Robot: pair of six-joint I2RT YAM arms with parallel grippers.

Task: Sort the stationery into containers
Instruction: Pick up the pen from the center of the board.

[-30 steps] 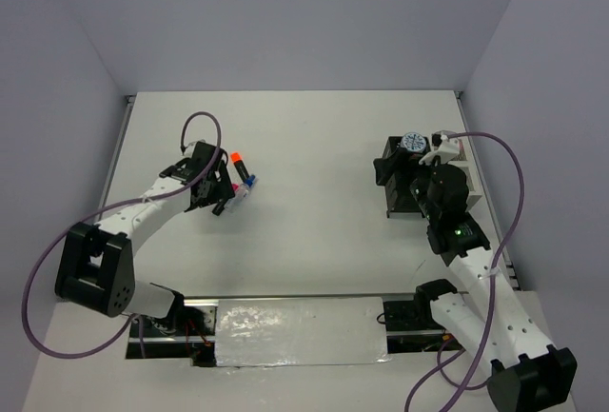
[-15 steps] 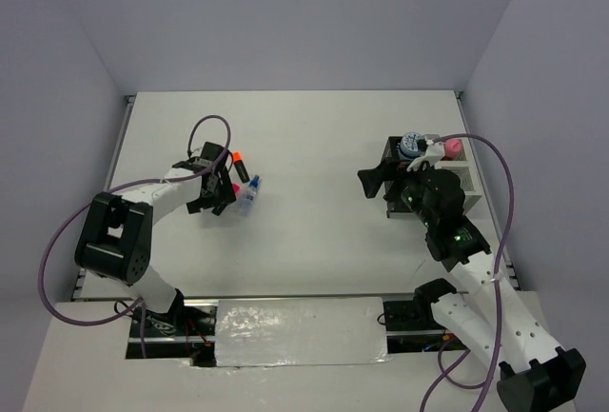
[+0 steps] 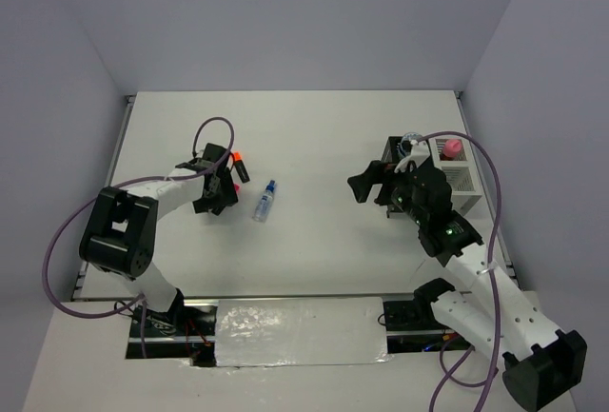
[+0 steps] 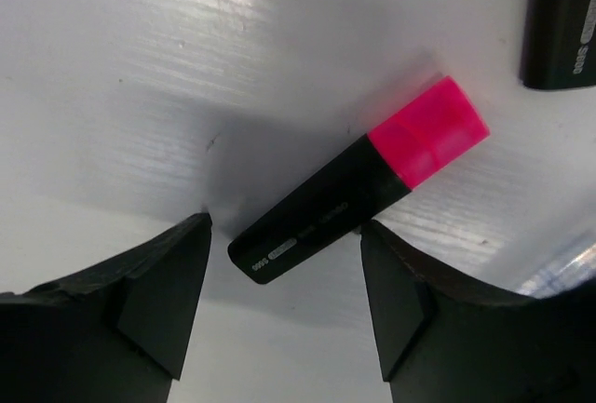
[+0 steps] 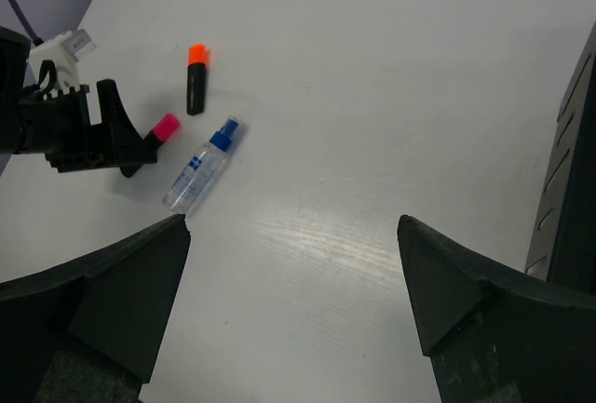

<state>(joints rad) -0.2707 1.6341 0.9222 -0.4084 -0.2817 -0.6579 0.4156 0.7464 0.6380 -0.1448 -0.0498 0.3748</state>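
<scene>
The short black marker with a pink cap (image 4: 358, 194) lies flat on the white counter (image 3: 314, 127), on its left part. The left end effector (image 4: 286, 226) straddles this marker: its two black fingers (image 4: 154, 296) stand apart, one on each side of the barrel. The right-hand finger is at the barrel or just beside it. The left-hand finger is clear of the marker's tail end. The marker is not clamped and rests on the counter.

A short black marker with an orange cap (image 3: 241, 165) lies just beside the pink-capped marker, on its far side, apart from it. A clear tube with a blue cap (image 3: 264, 203) lies near the pink-capped marker, on its right, also flat on the counter.

Well apart to the right of the pink-capped marker stands the black mesh box-shaped organiser (image 3: 390, 153), partly hidden by the right arm. The white holder with square compartments (image 3: 463, 179) adjoins its right side, and a pink-capped tube (image 3: 453, 147) stands upright in a far compartment.

The right end effector (image 5: 293, 226) hangs above bare counter between the pink-capped marker and the organiser, with jaws spread wide and nothing between them
</scene>
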